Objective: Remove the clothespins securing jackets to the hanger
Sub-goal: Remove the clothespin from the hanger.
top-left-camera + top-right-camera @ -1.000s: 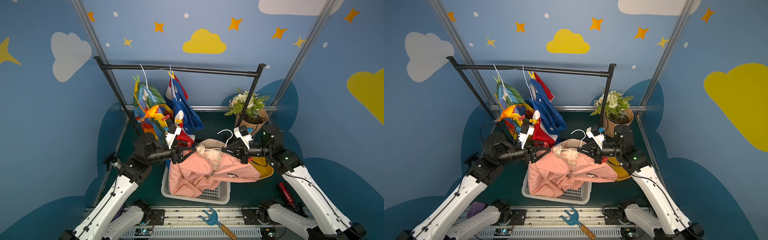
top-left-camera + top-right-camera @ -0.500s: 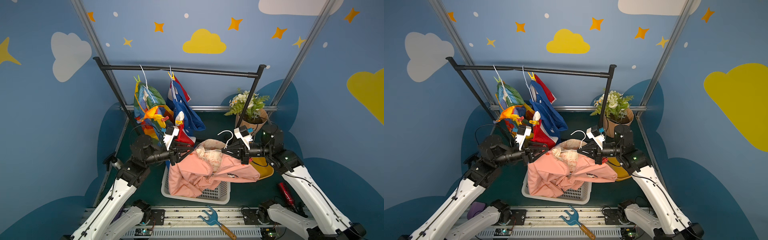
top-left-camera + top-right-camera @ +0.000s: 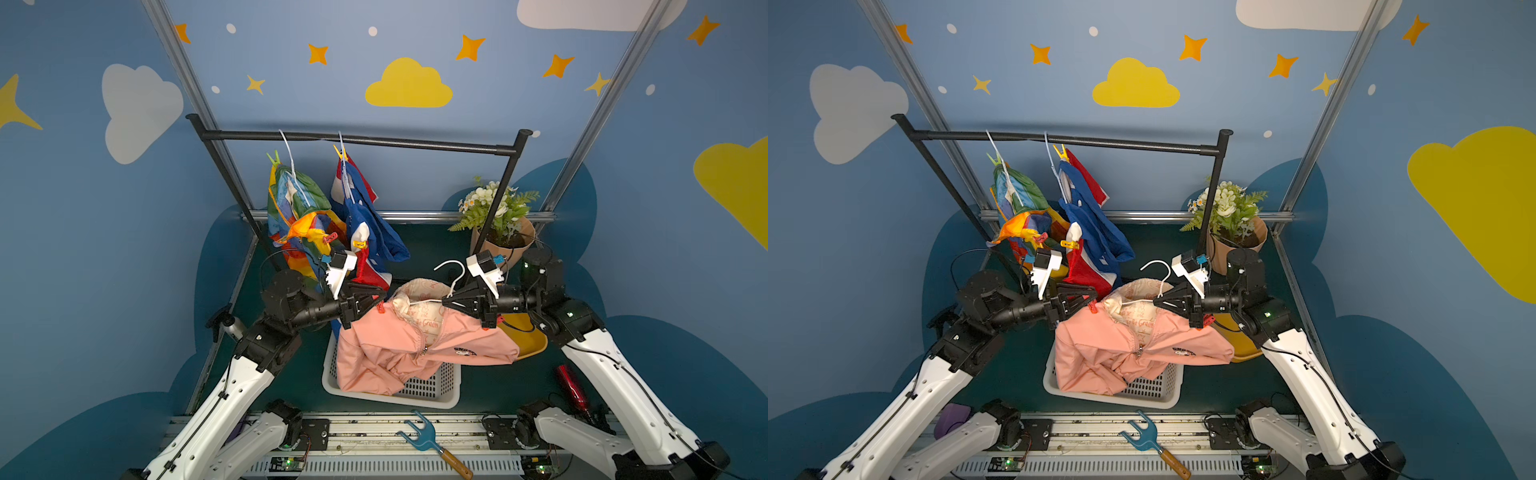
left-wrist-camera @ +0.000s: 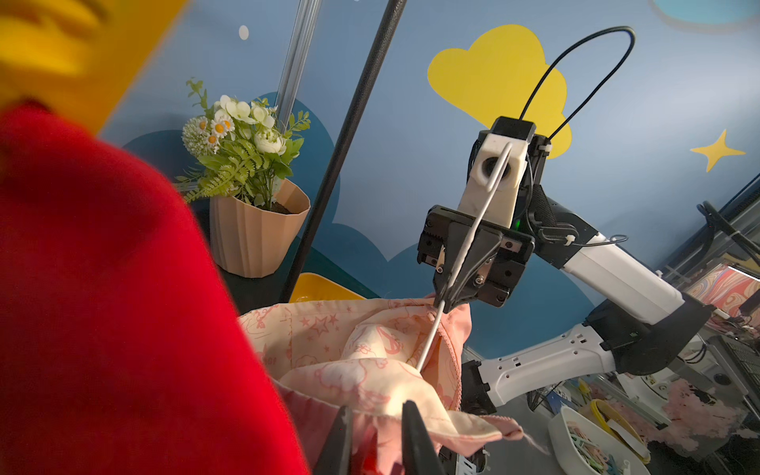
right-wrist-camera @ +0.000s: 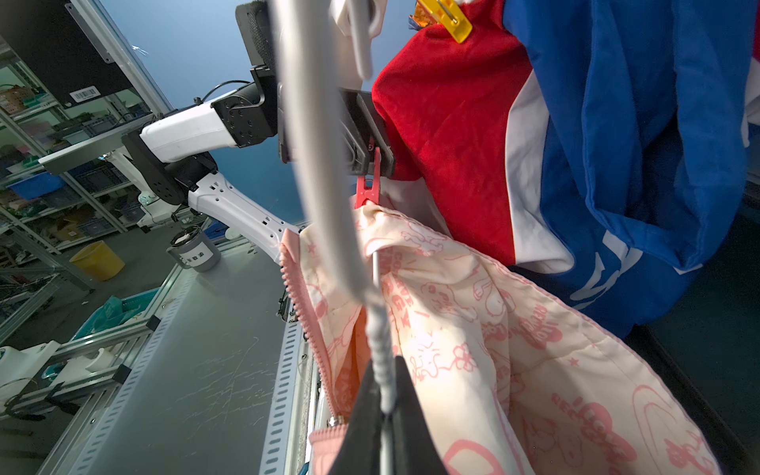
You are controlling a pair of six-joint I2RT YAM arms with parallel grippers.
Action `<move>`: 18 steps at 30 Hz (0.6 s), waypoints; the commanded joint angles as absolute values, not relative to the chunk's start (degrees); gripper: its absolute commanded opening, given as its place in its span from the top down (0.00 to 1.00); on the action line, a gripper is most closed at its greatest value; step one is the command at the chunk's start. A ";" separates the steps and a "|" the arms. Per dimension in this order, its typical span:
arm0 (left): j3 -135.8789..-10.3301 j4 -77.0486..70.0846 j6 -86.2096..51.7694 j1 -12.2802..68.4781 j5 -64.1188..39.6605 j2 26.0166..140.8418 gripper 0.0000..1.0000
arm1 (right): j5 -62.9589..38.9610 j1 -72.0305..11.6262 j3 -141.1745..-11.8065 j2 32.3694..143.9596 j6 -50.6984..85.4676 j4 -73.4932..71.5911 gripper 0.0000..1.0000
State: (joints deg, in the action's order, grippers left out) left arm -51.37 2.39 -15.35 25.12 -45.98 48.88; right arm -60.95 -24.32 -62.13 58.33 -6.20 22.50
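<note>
You had the left claw reaching in from the left side. Its two fingers were pressed against the tail of a red peg, so it was pinching that peg rather than standing spread. The red peg stood clipped on the shoulder edge of the pink jacket, at the end nearer your left arm, and its nose bit the cream printed lining there. Your right claw was pressed together on the thin wire neck of the white hanger, just above the jacket's collar, with the hook curving up beside that arm's wrist camera. The pink jacket hung from that hanger between the two claws, zip partly open, and its lower part drooped into the white basket underneath. In both top views a small red piece showed just under the right claw at the jacket's other shoulder, but you could not tell from them whether it was a peg. Behind, on the black rail, the striped jacket and the blue jacket hung side by side on their own hangers. A green peg sat at the top of the striped one and a pinkish peg lower on it. The blue one carried an upper yellow peg near its hook and a lower yellow peg further down its near edge.
</note>
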 commanded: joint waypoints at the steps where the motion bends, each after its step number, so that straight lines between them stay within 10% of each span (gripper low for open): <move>1: -51.42 -0.26 -15.93 25.04 -46.23 47.55 0.86 | -61.20 -24.08 -62.32 58.61 -5.44 20.83 1.00; 18: -55.46 8.63 -14.15 28.09 -28.88 45.00 0.96 | -53.88 -24.47 -63.54 58.35 -9.65 26.76 1.00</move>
State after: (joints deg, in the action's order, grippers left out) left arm -52.29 7.20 -15.64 27.70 -34.63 47.07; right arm -57.56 -24.60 -62.13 58.52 -7.79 24.47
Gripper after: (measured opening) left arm 0.163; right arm 0.058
